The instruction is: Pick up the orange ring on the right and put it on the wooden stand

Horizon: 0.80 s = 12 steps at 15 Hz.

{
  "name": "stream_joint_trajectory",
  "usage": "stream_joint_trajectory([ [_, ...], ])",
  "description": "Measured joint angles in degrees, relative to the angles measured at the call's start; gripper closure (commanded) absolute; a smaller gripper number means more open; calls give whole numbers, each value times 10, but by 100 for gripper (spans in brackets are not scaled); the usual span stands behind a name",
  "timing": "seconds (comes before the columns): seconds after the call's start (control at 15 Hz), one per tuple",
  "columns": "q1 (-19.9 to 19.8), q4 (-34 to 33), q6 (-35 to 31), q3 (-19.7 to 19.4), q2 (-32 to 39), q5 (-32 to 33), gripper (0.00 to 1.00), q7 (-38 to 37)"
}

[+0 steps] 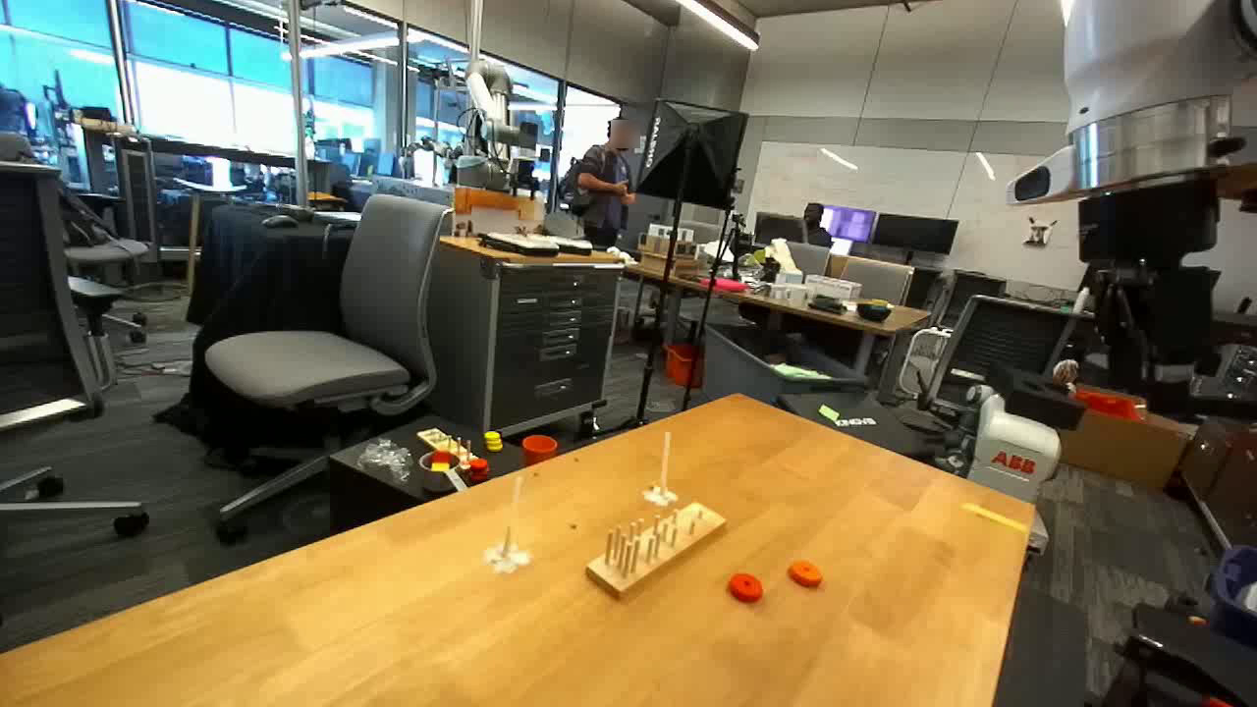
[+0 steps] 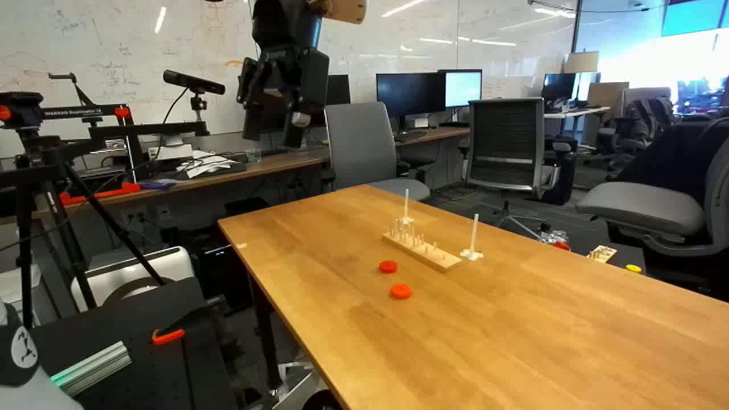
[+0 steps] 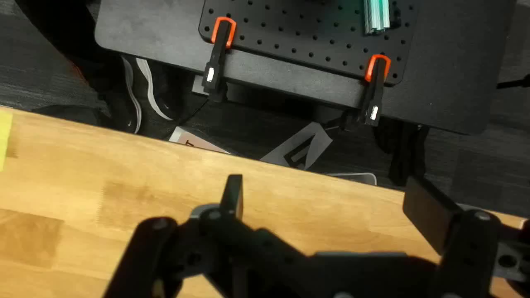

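Begin with a released gripper (image 3: 324,188), spread wide and grasping nothing, high above an edge of the table (image 3: 140,174). Make for the orange ring on the right (image 1: 805,573), flat on the table to the right of the wooden stand (image 1: 668,552) in an exterior view, near, not touching, the left ring (image 1: 745,587). Line up first by the exterior views: no ring visible in the wrist view. Before descending, narrow the gap to spare the left ring. Come straight down, centred and low; expect so flat a thing to slip from a shallow pinch. Then lift level, steer clear of the thin upright rods (image 2: 474,236), and lower gently, probably over the pegs (image 1: 628,556).
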State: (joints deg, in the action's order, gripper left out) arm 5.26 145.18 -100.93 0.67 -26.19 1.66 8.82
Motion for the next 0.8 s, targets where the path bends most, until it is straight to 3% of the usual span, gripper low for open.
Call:
stream_joint_trajectory([
  [0.47,0,-2,-1,0,0,0,0,-1],
  [0.8,-7,-24,-51,-6,46,-24,0,-25],
])
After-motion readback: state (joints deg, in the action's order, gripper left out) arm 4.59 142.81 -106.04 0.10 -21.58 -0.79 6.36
